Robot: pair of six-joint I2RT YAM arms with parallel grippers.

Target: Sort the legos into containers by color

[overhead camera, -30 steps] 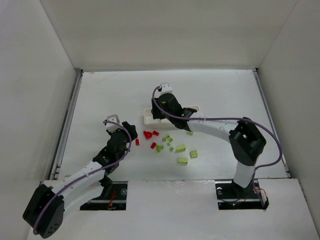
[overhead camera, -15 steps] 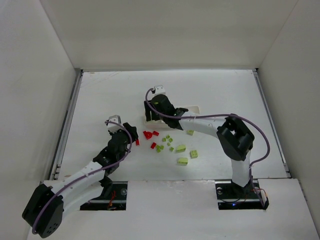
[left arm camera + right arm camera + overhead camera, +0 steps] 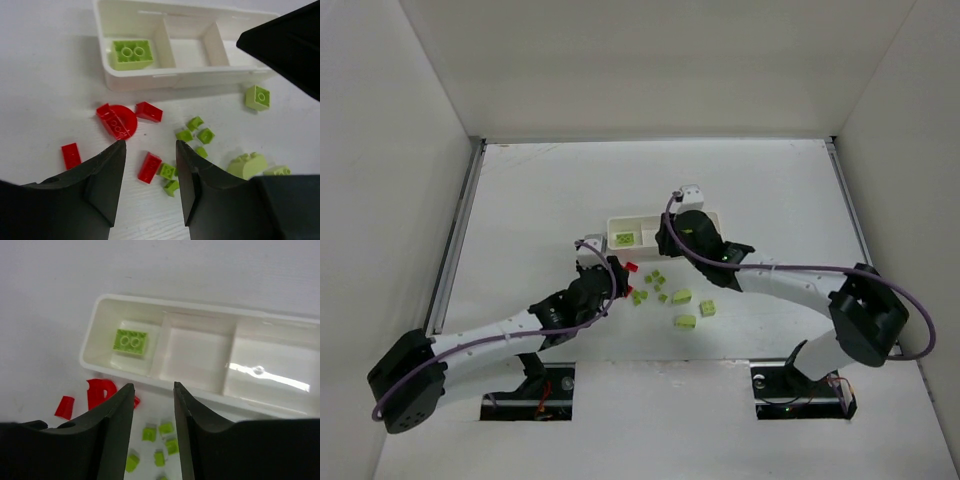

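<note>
**L fingers over the reds, R fingers over the tray**

We see the long white tray [image 3: 612, 226] lying across the middle of the table [image 3: 540, 190], w/ three compartments in a row. One lime green brick [image 3: 131, 54] lies in the left-end compartment. The rest of the legos [image 3: 681, 296] sit loose on the table just in front of the tray, reds on the left of the scatter and greens on the right.

The left fingers [image 3: 117, 160] hang low over the reds, apart and gripping nothing. A small red brick [image 3: 149, 167] lies on the table in the gap btwn them, touching neither. A rounded red piece [image 3: 117, 121] and a red block [image 3: 149, 111] lie beyond the tips, near the tray's front wall. Another red [image 3: 71, 155] lies off to the left.

The right fingers [image 3: 124, 400] are also apart w/ nothing btwn them, above the tray's front wall.

In the way: from the top cam the right wrist covers the tray's middle and right compartments, and the left wrist covers some of the reds. In the left wrist cam the right arm's black body [image 3: 287, 47] blocks the tray's right end. Purple cables [image 3: 800, 268] run along both arms.

Vs 1 s ago: the right arm sat over the tray's left end and hid that compartment. It has since shifted right, so the green brick shows. Its elbow has swung out to the right. The left fingers were left of the reds and have come right, onto them. The loose greens we can see lie where they did.
</note>
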